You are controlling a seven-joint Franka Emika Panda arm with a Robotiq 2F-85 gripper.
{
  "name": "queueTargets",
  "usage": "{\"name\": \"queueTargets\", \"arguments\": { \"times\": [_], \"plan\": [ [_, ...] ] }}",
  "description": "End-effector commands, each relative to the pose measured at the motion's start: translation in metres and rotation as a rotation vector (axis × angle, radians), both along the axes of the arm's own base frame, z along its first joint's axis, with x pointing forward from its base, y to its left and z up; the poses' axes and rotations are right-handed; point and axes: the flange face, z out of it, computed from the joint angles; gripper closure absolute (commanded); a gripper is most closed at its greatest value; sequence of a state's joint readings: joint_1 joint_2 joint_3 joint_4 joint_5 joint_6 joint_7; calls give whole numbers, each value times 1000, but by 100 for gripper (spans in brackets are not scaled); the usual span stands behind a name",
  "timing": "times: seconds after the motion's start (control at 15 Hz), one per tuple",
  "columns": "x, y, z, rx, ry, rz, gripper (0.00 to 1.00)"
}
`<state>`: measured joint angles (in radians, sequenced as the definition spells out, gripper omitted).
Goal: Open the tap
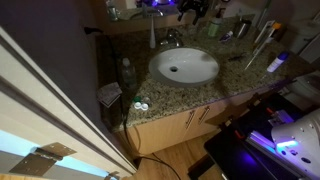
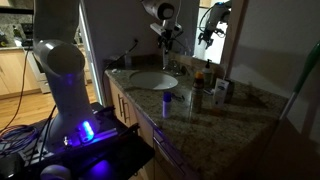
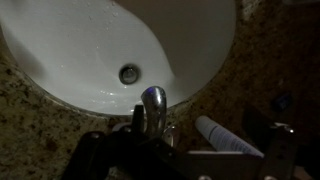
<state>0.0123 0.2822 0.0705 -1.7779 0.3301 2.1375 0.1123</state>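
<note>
Speckled granite is seen as the counter (image 1: 240, 75), with a white oval basin (image 1: 185, 67) set into it and the tap (image 1: 172, 40) mounted at the back rim. In an exterior view, the claw (image 2: 168, 40) is held above the basin. In the wrist view, the chrome spout is framed between dark fingers (image 3: 88, 155) spread apart, and a white bottle (image 3: 225, 135) is seen just beside it.

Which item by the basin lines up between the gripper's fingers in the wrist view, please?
The shiny chrome tap sits between the fingers of the open gripper, close to the left one; the slim white bottle lies off to the side, nearer the other finger.
</note>
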Motion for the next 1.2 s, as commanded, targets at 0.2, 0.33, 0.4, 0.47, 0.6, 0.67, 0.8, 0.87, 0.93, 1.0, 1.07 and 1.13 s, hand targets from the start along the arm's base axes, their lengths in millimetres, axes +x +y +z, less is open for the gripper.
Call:
{"name": "queueTargets", "arguments": {
  "times": [0.2, 0.33, 0.4, 0.47, 0.6, 0.67, 0.8, 0.87, 0.93, 1.0, 1.07, 1.13],
  "plan": [
    [14, 15, -26, -23, -23, -33, 0],
    [23, 14, -41, -49, -22, -53, 0],
    [27, 15, -45, -54, -27, -54, 0],
    [29, 16, -48, -65, -38, -56, 0],
    [35, 17, -56, -81, -47, -58, 0],
    [40, 17, -58, -94, -77, -63, 0],
    [48, 17, -67, -107, -93, -70, 0],
    [51, 18, -72, -113, -95, -72, 0],
    [54, 19, -74, -118, -109, -77, 0],
    [57, 19, -78, -127, -115, -83, 0],
    [58, 19, -80, -124, -101, -87, 0],
    [49, 18, -75, -108, -91, -74, 0]
  ]
}}
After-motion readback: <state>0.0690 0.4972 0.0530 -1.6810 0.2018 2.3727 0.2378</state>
